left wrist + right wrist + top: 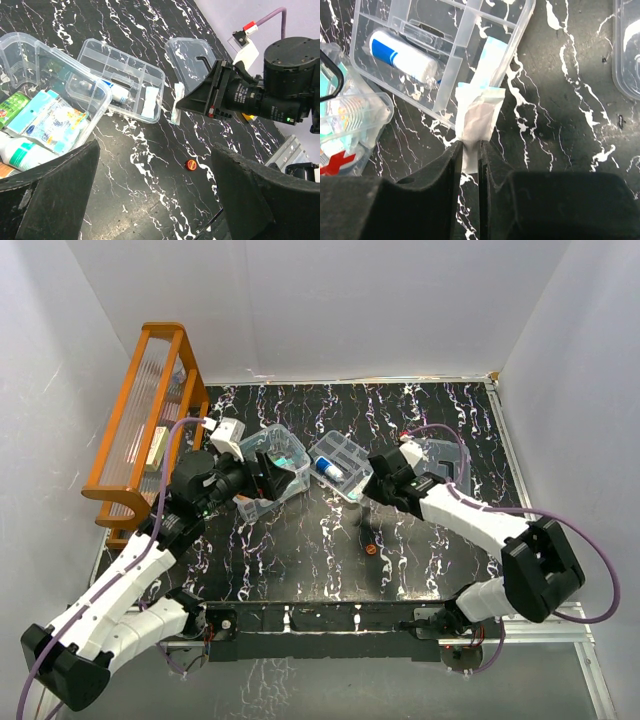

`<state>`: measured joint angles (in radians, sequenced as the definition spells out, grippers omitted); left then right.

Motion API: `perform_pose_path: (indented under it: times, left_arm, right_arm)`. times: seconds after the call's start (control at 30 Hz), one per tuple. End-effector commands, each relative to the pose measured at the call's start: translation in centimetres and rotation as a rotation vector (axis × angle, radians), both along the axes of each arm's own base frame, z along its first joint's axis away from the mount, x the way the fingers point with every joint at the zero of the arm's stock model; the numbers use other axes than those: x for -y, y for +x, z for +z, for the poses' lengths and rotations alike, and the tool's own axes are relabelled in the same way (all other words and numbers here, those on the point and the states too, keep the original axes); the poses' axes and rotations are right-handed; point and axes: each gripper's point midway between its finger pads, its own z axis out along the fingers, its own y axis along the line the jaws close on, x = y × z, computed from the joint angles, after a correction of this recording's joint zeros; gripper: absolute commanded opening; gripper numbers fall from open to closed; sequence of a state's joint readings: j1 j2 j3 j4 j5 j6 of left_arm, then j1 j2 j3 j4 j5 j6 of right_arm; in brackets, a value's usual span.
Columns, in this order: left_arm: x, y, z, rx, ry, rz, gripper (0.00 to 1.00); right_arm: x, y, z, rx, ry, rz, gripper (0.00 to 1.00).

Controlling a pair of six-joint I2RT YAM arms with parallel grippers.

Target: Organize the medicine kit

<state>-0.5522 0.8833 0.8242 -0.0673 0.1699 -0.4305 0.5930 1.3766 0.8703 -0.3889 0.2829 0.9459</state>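
So we're figuring this is about halfway done. Our right gripper [470, 145] is pinching a white sachet [479, 117] right at the rim of the divided tray [520, 30], which is already carrying a blue-and-white tube [400, 50]. The tray is sitting mid-table just beside the clear kit box [87, 87], red cross showing, stuffed with packets. Our left gripper [155, 150] is hovering wide open above it. The lid [192, 52] is lying off to the side, so closing up is waiting.

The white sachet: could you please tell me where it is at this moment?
In the right wrist view, the white sachet is pinched between the jaws of the right gripper, at the near rim of the divided tray, right of the blue-and-white tube.
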Motion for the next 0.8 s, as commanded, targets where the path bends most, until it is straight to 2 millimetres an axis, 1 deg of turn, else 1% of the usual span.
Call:
perform_pose_path:
  times: [0.0,0.03,0.07,0.17,0.23,0.3,0.37,0.47,0.53,0.67,0.77]
  left_arm:
    - [-0.8,-0.4,0.5,0.013,-0.01,0.035,0.92]
    - [-0.9,-0.4,0.4,0.012,-0.009,0.036,0.92]
    - [-0.9,-0.5,0.4,0.011,-0.01,0.037,0.93]
    - [-1.0,-0.8,0.2,0.003,-0.01,0.036,0.93]
    - [-1.1,-0.9,0.0,-0.003,-0.007,0.036,0.93]
    - [-1.1,-0.9,-0.1,-0.007,-0.003,0.037,0.93]
    - [-1.1,-0.9,-0.2,-0.009,-0.001,0.039,0.93]
    - [-1.1,-0.7,-0.2,-0.004,-0.002,0.039,0.93]
    - [-0.9,-0.7,-0.2,-0.005,-0.003,0.032,0.93]
    - [-0.8,-0.6,-0.3,-0.006,-0.001,0.03,0.93]
    - [-0.6,-0.6,-0.5,-0.012,-0.003,0.022,0.93]
  right_arm:
    - [-1.4,3.8,2.9,0.107,0.067,-0.057,0.18]
    - [-1.6,4.4,2.6,0.106,0.06,-0.053,0.18]
    - [-1.7,4.8,1.8,0.089,0.043,-0.052,0.18]
    - [-1.8,5.9,0.6,0.067,0.015,-0.055,0.17]
    - [-2.1,6.4,0.5,0.069,0.015,-0.056,0.17]
    - [-2.3,6.7,0.8,0.078,0.02,-0.056,0.16]
    - [-2.0,6.8,1.1,0.089,0.008,-0.058,0.17]
    - [-0.7,6.3,1.3,0.098,-0.052,-0.059,0.2]
    - [0.4,5.5,1.0,0.083,-0.107,-0.045,0.24]
    - [2.8,3.7,-0.5,0.02,-0.182,-0.03,0.29]
    - [4.0,2.9,-1.9,-0.039,-0.204,-0.014,0.32]
